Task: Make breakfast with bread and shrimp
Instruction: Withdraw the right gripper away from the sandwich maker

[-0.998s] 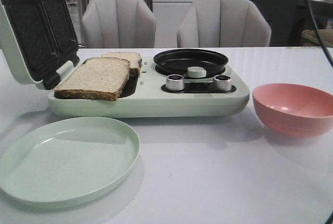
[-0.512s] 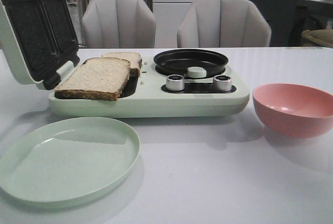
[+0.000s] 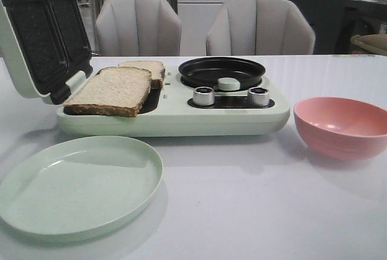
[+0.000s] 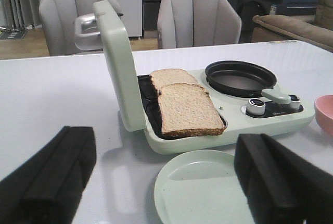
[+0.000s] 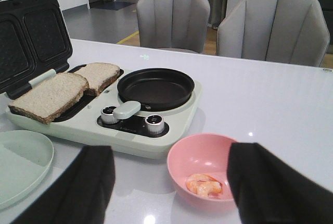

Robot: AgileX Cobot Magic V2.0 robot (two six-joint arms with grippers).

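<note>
Two slices of bread (image 3: 112,89) lie on the open sandwich plates of a pale green breakfast maker (image 3: 175,115); the near slice (image 4: 187,110) overlaps the far one (image 4: 171,76). They also show in the right wrist view (image 5: 52,94). The shrimp (image 5: 205,186) lies in a pink bowl (image 5: 200,156), which stands right of the maker (image 3: 341,126). My left gripper (image 4: 166,182) is open and empty above the table, near a green plate (image 4: 200,193). My right gripper (image 5: 166,187) is open and empty, above the table beside the bowl. Neither gripper shows in the front view.
The maker's lid (image 3: 39,33) stands open at the left. A black frying pan (image 3: 221,71) sits on its right half, with two silver knobs (image 3: 204,95) and the pan's pale green handle (image 3: 228,83) in front. The green plate (image 3: 78,184) lies before the maker. Two grey chairs (image 3: 138,24) stand behind the table.
A dark cable at the upper right of the front view has left the frame. Nothing on the table has moved.
</note>
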